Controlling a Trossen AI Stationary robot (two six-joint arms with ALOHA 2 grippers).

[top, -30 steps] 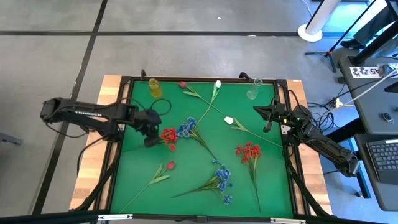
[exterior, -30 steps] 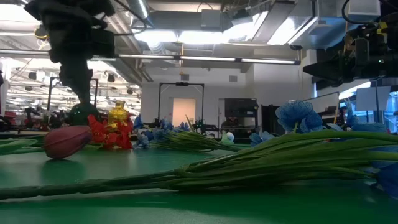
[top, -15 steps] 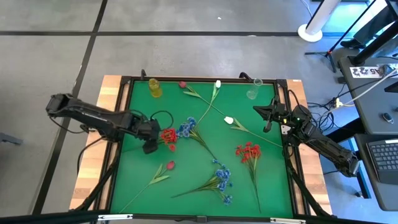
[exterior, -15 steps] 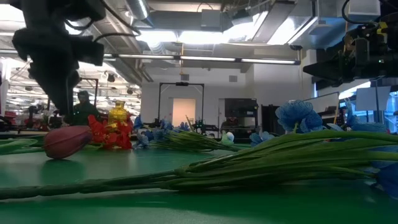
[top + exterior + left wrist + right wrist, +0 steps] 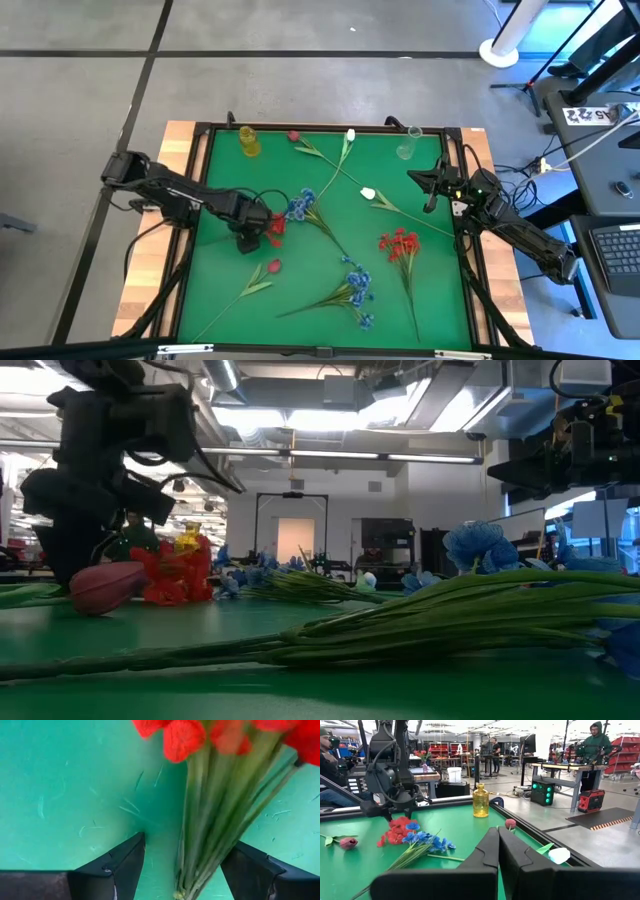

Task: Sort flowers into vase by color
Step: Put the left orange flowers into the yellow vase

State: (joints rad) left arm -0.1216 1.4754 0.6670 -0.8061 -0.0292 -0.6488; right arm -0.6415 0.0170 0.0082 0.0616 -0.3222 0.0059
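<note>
Left gripper (image 5: 250,236) low over the green mat (image 5: 300,275), fingers (image 5: 115,870) spread wide and released. Between them, untouched on either side, the green stems of the red blossom cluster (image 5: 273,224), running back past the fingertips, blossoms beyond them, touching a blue blossom cluster (image 5: 300,206). Past the fingers, near the far rim, a yellow vase (image 5: 248,141). Right gripper (image 5: 432,192) at the mat's right edge, fingers (image 5: 487,851) clenched together, empty.
</note>
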